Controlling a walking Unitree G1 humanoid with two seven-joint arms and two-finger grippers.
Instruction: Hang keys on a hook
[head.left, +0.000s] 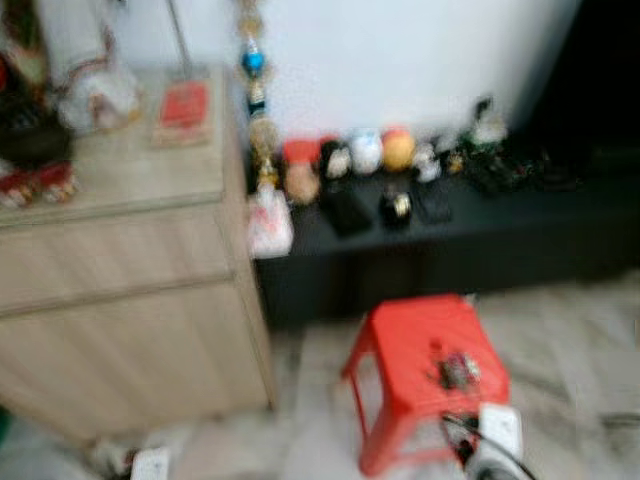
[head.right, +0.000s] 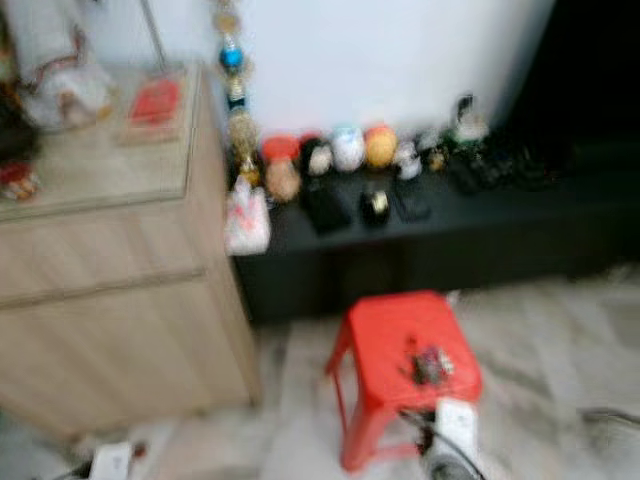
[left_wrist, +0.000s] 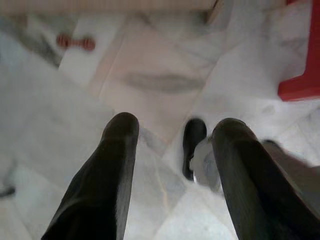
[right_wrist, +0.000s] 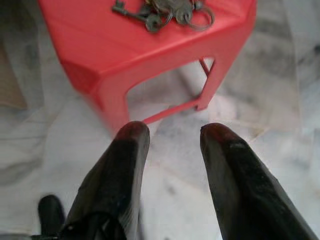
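A bunch of keys (head.left: 458, 371) on a ring lies on top of a red plastic stool (head.left: 420, 350) on the marble floor; the right wrist view shows the keys (right_wrist: 165, 11) close up on the stool (right_wrist: 125, 45). My right gripper (right_wrist: 170, 132) is open, low over the floor just short of the stool, with nothing between its fingers. My left gripper (left_wrist: 172, 127) is open too, pointing down at the floor tiles, the stool's corner (left_wrist: 300, 87) off to one side. I can make out no hook in the blurred head views.
A light wooden cabinet (head.left: 110, 290) stands at the left with clutter and a red box (head.left: 183, 105) on top. A low black shelf (head.left: 520, 225) of small ornaments runs along the white wall. A beaded string (head.left: 255, 90) hangs by the cabinet. A small red object (left_wrist: 75, 42) lies on the floor.
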